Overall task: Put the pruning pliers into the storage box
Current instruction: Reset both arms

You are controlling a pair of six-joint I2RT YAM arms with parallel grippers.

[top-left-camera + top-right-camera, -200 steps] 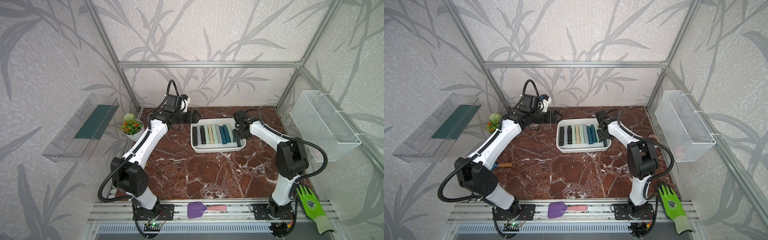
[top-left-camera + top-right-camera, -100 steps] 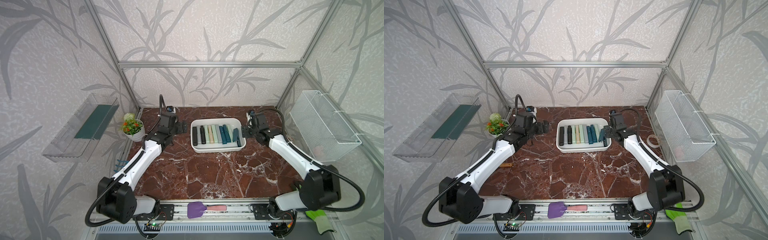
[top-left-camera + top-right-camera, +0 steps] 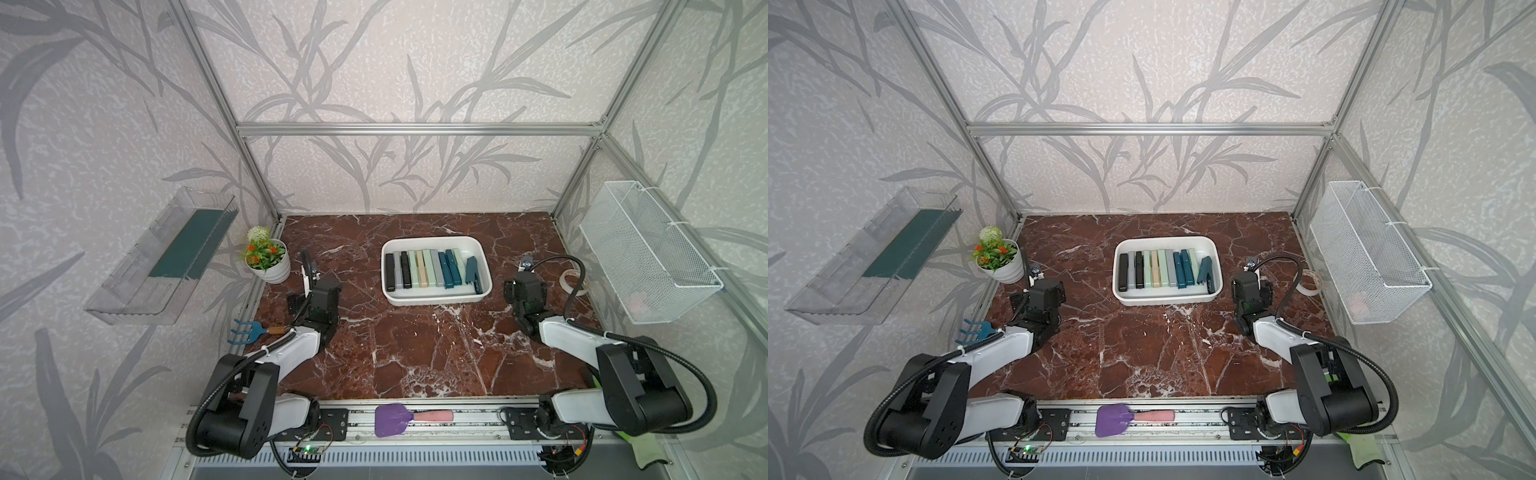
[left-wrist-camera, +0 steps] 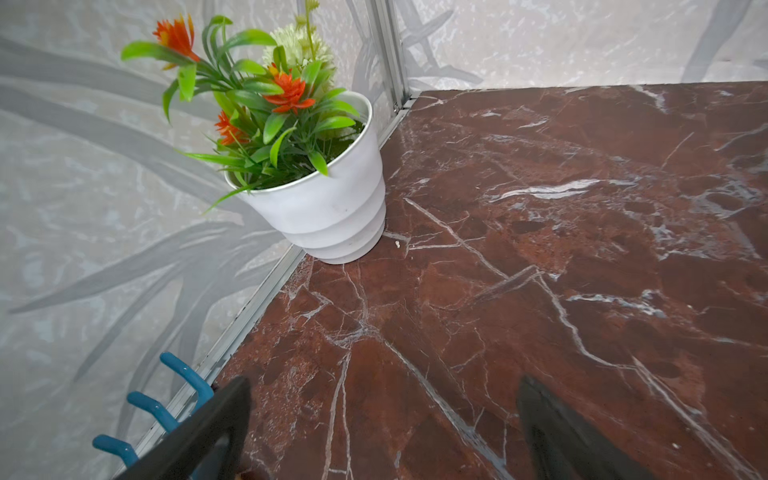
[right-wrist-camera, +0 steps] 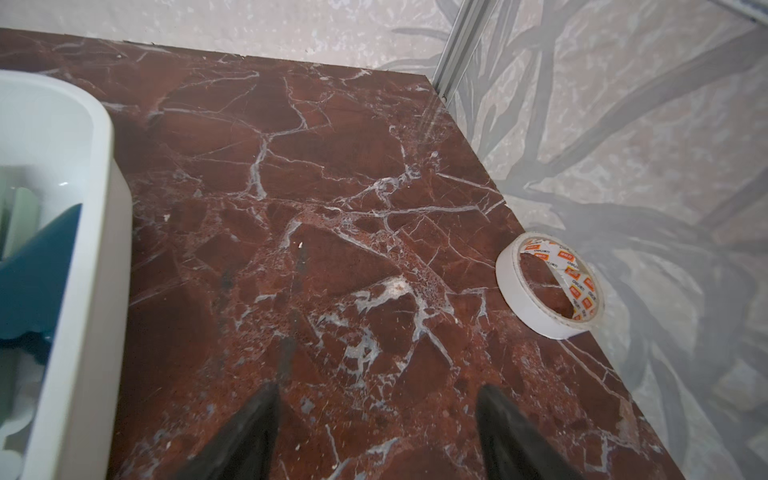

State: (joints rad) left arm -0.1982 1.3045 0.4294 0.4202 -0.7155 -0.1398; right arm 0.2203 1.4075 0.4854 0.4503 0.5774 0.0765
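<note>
Red-brown marble forms the tabletop [image 3: 415,357] that carries the whole set-up. Ahead of the left gripper [image 4: 382,384], toward its outer side, stands a white potted plant [image 4: 328,208]. A blue hand rake [image 4: 151,409] lies just beside the outer finger, at the tabletop's edge. The left gripper's jaws are spread wide with only bare marble between them, so nothing is held. This posture suits an arm parked clear of the work, not one preparing a pick.

Between the two grippers, and farther from the robot's base than either, sits the storage box [image 3: 436,300]. The pruning pliers [image 3: 422,269] lie inside it, packed side by side in a row so that they fit flat. The dark teal pair [image 3: 472,270] on the right gripper's side rests tilted, apart from the row. No pliers show on the marble in either top view, so the task is judged complete or nearly so.

The right gripper [image 5: 380,390] sits just outside the box's short wall, jaws parted and empty. A tape roll [image 5: 519,303] lies ahead of it toward its outer side — well apart from the fingers. It is not a task item and should need no handling.
</note>
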